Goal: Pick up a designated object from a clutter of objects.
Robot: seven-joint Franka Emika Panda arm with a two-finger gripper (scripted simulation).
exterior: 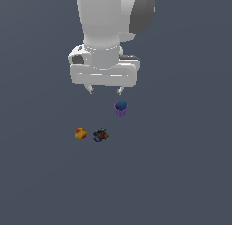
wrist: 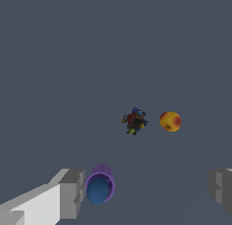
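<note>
Rendered scene on a plain dark grey-blue desk [exterior: 181, 174], seen from an exterior camera and a wrist camera.

White robot arm [exterior: 106, 29] descending from the top of the exterior view, ending in a wide white pincer [exterior: 105, 89] with two short fingertips spread well apart, nothing between them. One fingertip [exterior: 120, 90] just above the designated object; the other fingertip [exterior: 90, 89] farther toward the exterior view's left.

Designated object: a small purple ribbed cup [exterior: 121, 108] topped with a dark blue ball, upright, below the pincer toward the exterior view's right side of it. Impossible to tell from the exterior view whether fingertip and cup touch. In the wrist view, the purple ribbed cup [wrist: 99, 184] just beside the inner face of one grey finger pad [wrist: 72, 192], seemingly with a thin gap, and far from the other pad [wrist: 221, 190]; off centre in the open pincer [wrist: 147, 192].

Two other tiny items well apart from the cup, lower in the exterior view and toward its left: an orange-yellow ball [exterior: 80, 133] with a reddish patch, and just beside it a dark multicoloured lumpy object [exterior: 100, 135]. Same pair in the wrist view: lumpy object [wrist: 134, 121] and ball [wrist: 170, 121], near each other, not touching.
</note>
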